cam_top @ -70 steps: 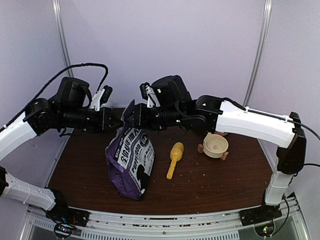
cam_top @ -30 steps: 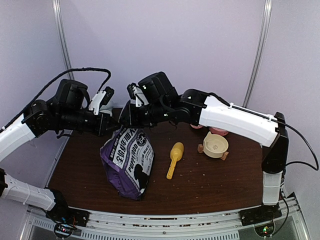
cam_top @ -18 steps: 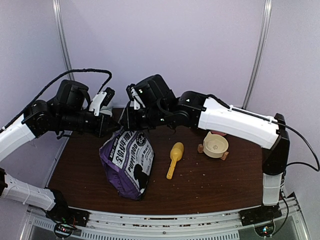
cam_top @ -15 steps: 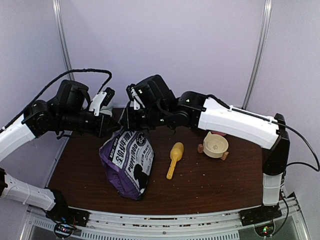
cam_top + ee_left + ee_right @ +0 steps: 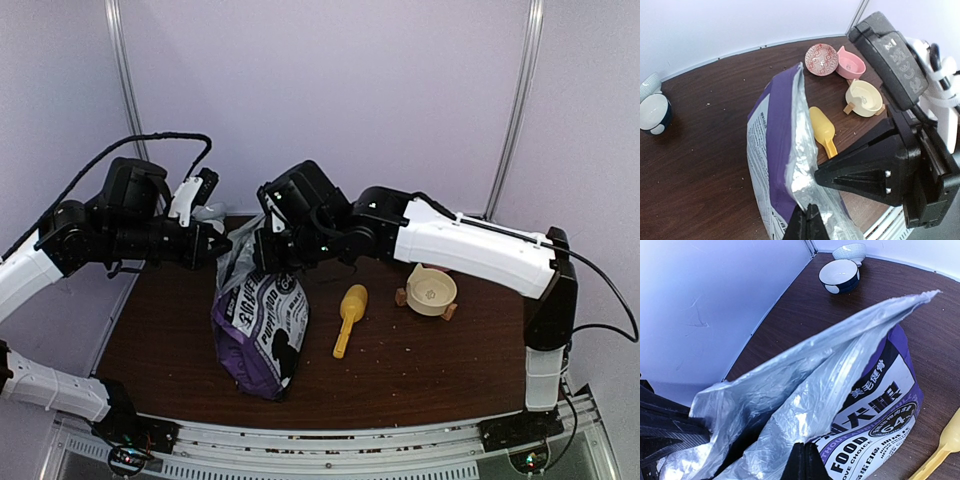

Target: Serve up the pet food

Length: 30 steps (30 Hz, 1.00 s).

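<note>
So, opening step: your L gripper (image 5: 222,243) & R gripper (image 5: 262,250) each pinched the bag (image 5: 262,320) rim; next needed scoop (image 5: 350,315), bag's 3 o'clock.

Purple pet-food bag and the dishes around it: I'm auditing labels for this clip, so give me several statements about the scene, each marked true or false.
1. The left jaws and the right jaws are each shut on one side of the purple pet-food bag, whose mouth is open. True.
2. The yellow scoop sits inside the bag. False: it lies on the table, beside the bag.
3. The cream bowl on its wooden stand is full. False: it is empty.
4. A dark blue bowl stands on the table, apart from the bag. True.
</note>
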### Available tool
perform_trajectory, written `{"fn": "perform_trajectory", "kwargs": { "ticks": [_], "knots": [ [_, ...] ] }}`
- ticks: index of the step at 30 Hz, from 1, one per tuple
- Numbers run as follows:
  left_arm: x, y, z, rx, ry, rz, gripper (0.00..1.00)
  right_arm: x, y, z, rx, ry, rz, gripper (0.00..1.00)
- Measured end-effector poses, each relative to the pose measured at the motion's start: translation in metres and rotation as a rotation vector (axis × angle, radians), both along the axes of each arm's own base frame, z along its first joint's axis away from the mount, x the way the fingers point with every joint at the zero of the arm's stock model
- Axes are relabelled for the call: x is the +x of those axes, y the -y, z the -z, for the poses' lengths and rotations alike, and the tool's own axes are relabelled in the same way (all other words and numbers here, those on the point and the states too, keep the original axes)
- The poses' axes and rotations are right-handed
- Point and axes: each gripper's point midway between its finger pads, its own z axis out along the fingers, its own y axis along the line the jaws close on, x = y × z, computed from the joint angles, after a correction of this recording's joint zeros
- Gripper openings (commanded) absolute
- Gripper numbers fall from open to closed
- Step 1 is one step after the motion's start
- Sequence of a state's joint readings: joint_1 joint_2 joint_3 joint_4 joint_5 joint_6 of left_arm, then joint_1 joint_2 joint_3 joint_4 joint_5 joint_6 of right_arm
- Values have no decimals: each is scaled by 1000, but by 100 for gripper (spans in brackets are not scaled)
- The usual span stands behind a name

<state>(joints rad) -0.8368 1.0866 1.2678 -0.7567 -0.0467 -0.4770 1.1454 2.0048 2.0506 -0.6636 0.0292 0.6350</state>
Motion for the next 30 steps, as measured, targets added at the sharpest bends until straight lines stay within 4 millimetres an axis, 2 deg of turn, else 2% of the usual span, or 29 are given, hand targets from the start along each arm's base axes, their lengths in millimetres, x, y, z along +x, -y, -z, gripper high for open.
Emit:
{"fn": "perform_trajectory", "kwargs": {
  "ticks": [7,12,16,22,23,25,26,27,30],
  "knots": [
    [1,-1,0,1,0,-8,0,0,1,4,-9,-3,2,0],
    [4,-14,-4,40,0,-69,0,0,10,2,-33,8,25,0],
    [5,-25,-5,72,0,-113,0,-2,34,-3,-70,27,63,0],
    [4,-29,0,89,-17,-132,0,-4,83,-10,-114,42,131,0],
    [3,-28,0,85,-21,-126,3,-4,88,-12,-116,43,136,0],
    [1,-23,-1,70,-30,-102,17,-5,94,-14,-116,43,137,0],
    [-1,-20,-2,61,-34,-84,23,-7,96,-15,-112,41,131,7],
    [-2,-17,-5,49,-32,-70,34,-8,98,-17,-109,37,124,16],
    [-2,-8,-29,-18,-4,-39,57,-9,101,-26,-83,34,111,41]
  ]
}}
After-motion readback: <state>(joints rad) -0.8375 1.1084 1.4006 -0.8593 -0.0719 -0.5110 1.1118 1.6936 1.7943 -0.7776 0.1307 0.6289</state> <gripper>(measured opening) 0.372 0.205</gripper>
